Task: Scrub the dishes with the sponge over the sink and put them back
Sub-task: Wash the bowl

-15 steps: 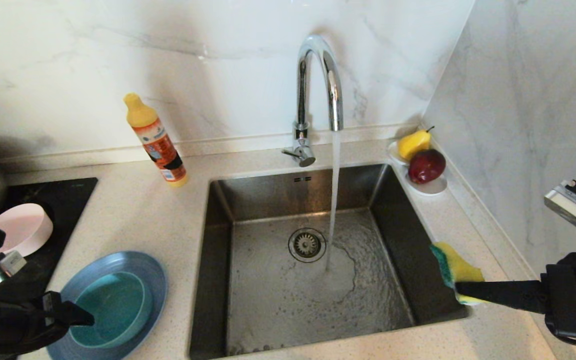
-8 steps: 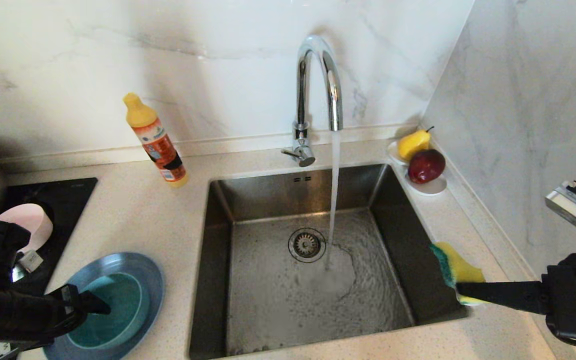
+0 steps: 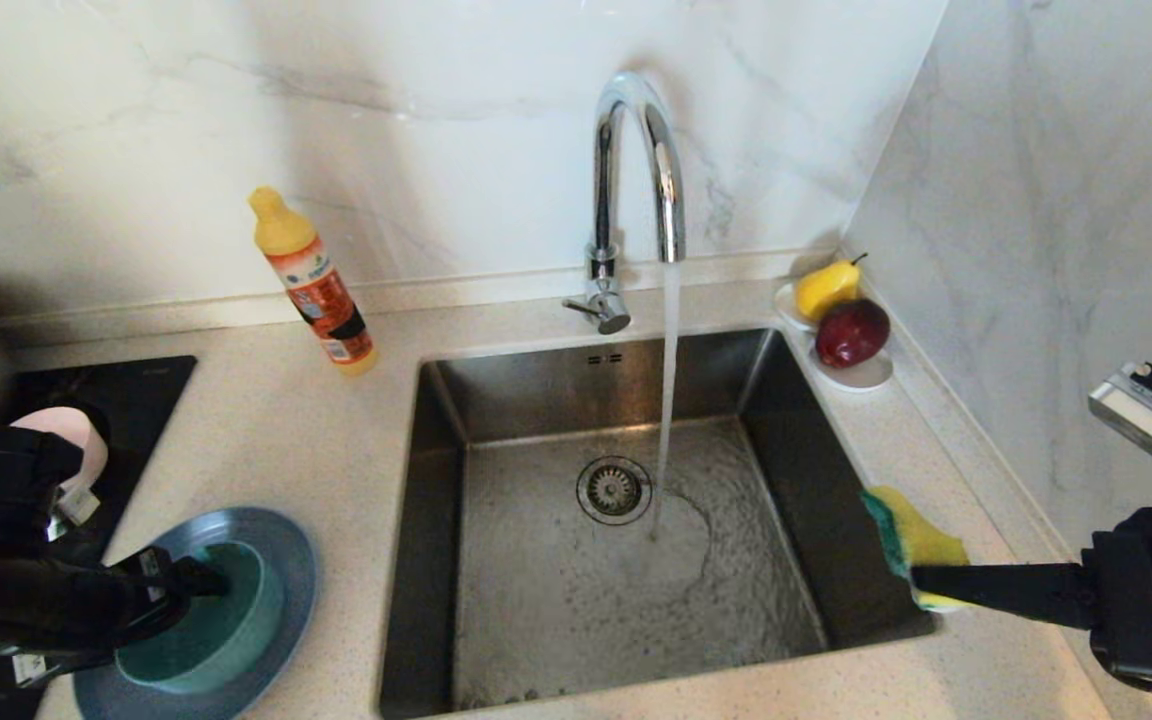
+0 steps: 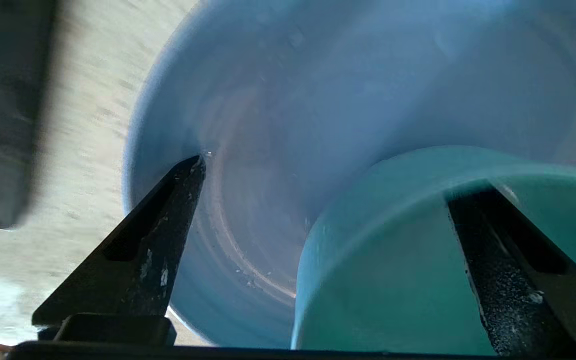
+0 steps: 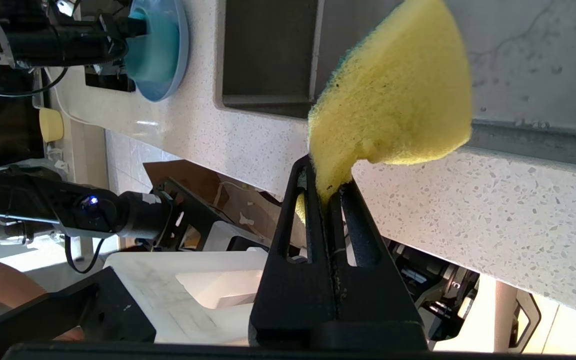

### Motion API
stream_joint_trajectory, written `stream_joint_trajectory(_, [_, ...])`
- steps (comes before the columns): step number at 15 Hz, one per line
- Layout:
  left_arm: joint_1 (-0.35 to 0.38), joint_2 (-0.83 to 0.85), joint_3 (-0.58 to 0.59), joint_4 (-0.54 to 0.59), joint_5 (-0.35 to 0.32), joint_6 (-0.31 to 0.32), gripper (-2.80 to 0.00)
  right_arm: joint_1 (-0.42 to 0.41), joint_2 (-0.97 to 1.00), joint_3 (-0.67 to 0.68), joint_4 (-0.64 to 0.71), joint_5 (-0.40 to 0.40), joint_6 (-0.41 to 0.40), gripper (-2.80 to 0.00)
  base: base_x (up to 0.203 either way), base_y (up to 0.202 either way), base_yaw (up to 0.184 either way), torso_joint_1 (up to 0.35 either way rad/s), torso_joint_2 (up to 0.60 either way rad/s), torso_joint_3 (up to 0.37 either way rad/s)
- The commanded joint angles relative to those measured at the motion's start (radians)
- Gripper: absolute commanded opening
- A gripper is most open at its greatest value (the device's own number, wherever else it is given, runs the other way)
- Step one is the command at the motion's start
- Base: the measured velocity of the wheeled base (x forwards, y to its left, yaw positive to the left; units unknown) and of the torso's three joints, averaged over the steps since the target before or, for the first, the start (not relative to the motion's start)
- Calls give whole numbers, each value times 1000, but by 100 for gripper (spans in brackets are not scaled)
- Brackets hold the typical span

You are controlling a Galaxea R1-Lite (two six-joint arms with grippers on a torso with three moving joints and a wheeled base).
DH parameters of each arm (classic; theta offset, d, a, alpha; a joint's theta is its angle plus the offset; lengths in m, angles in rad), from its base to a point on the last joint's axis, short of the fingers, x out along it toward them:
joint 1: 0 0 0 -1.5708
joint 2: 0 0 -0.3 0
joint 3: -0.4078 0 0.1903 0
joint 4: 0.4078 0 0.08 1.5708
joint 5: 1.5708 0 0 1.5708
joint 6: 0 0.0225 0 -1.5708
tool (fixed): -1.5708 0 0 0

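**Left gripper at the teal bowl**

The teal bowl (image 3: 201,625) sits on the grey-blue plate (image 3: 281,560), left of the sink (image 3: 556,590). The left gripper (image 4: 325,185) straddles its wall, jaws wide. The right gripper (image 3: 921,580) pinches the sponge (image 3: 916,540) over the sink's right rim.

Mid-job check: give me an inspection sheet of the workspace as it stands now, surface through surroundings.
Surface: speckled counter; tap running into the sink.
Job's things: teal bowl sits on the blue plate; pink bowl on the black hob.
Clutter: detergent bottle; pear and apple on a white dish.
Grippers: left claw open astride the teal bowl's wall; right claw shut on the sponge by the sink's right edge.
Cables: one behind the left arm.
Surroundings: marble walls.
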Motion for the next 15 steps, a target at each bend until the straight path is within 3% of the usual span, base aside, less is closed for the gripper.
stream_joint_trajectory(1, [9,-11,-9,3,12,0,0,1,5,2,1,3,3,-280,0,0,0,0,0,0])
stream_joint_trajectory(12, [35,-4,-25,18,14,5,0,1,2,8,-1,5,3,-280,0,0,0,0,0,0])
stream_joint_trajectory(13, [35,2,-26,18,14,6,-280,1,2,8,-1,5,3,-280,0,0,0,0,0,0])
stream_joint_trajectory(15, [53,23,-37,15,15,6,-280,1,-1,9,-1,5,3,-280,0,0,0,0,0,0])
